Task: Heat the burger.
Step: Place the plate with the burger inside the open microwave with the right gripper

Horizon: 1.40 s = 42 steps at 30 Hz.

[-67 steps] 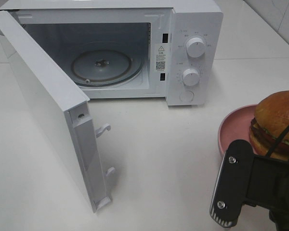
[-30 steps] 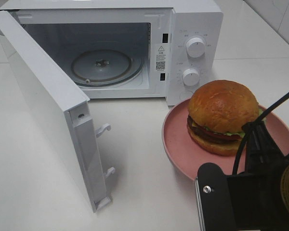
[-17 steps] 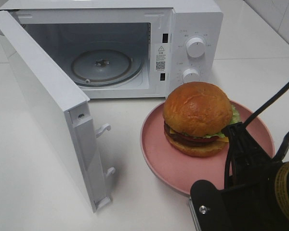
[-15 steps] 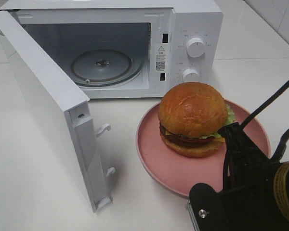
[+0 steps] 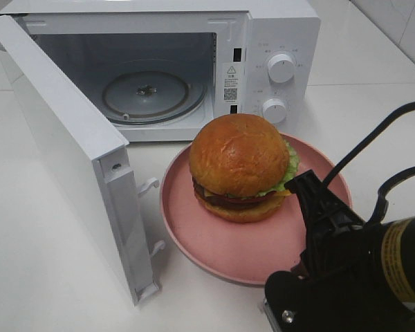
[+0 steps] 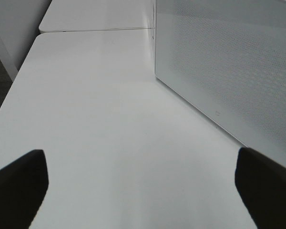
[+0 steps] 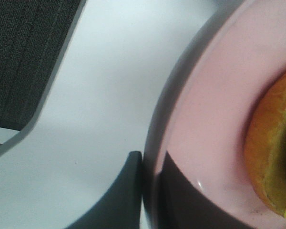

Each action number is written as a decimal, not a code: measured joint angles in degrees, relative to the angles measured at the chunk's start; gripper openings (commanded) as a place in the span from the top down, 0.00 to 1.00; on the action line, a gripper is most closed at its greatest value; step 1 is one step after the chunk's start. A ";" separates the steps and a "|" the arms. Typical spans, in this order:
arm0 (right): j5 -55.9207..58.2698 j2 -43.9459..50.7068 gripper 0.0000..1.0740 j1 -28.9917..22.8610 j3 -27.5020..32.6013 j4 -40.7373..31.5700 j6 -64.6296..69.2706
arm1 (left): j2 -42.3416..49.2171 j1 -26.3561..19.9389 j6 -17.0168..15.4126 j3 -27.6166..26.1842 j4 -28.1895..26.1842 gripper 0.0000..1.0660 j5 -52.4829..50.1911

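Note:
The burger (image 5: 238, 166), with a glossy brown bun, lettuce and tomato, sits on a pink plate (image 5: 187, 232). The plate is held in front of the open microwave (image 5: 280, 41). My right gripper (image 5: 294, 277) comes in from the bottom right and is shut on the plate's near rim. In the right wrist view its fingers (image 7: 128, 191) pinch the pink rim (image 7: 200, 119), with the bun's edge (image 7: 271, 162) beside them. My left gripper (image 6: 143, 191) is open over bare white table, next to the microwave door's outer face (image 6: 229, 71); it is out of the high view.
The microwave door (image 5: 69, 152) swings out to the left, its latch hooks (image 5: 149, 185) facing the plate. A glass turntable (image 5: 145, 93) lies inside the cavity. Two dials (image 5: 281, 68) sit on the right panel. The white table (image 5: 41, 277) spreads around.
My right gripper has carried the plate and burger leftward from the right edge to just in front of the microwave's opening. The door and the left gripper have not moved.

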<state>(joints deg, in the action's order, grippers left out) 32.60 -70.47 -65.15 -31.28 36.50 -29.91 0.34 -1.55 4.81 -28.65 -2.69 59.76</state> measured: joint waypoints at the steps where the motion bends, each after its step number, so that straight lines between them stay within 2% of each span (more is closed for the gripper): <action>1: -0.11 0.00 1.00 0.86 0.00 0.00 -0.92 | 0.00 0.00 0.00 0.00 0.00 0.06 0.00; 8: -2.58 0.00 1.00 6.13 0.17 -1.66 -10.43 | 0.00 0.00 0.00 0.00 0.00 0.06 0.00; 14: -4.64 0.00 1.00 10.89 0.17 -7.56 -21.43 | 0.00 0.00 0.00 0.00 0.00 0.06 0.00; 28: -7.28 0.00 1.00 19.88 0.17 -16.16 -36.50 | 0.00 0.00 0.00 0.00 0.00 0.06 0.00; 30: -7.39 0.00 1.00 22.17 0.17 -19.25 -42.34 | 0.00 0.00 0.00 0.00 0.00 0.06 0.00; 33: -7.39 0.00 1.00 22.75 0.17 -19.88 -43.37 | 0.00 0.00 0.00 0.00 0.00 0.06 0.00; 35: -7.62 0.00 1.00 24.81 0.17 -23.15 -48.13 | 0.00 0.00 0.00 0.00 0.00 0.06 0.00; 42: -7.91 0.00 1.00 27.73 0.17 -27.79 -56.04 | 0.00 0.00 0.00 0.00 0.00 0.06 0.00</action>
<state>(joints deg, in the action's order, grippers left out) 24.69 -70.47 -37.41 -31.11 8.71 -85.94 0.34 -1.55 4.81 -28.65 -2.69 59.76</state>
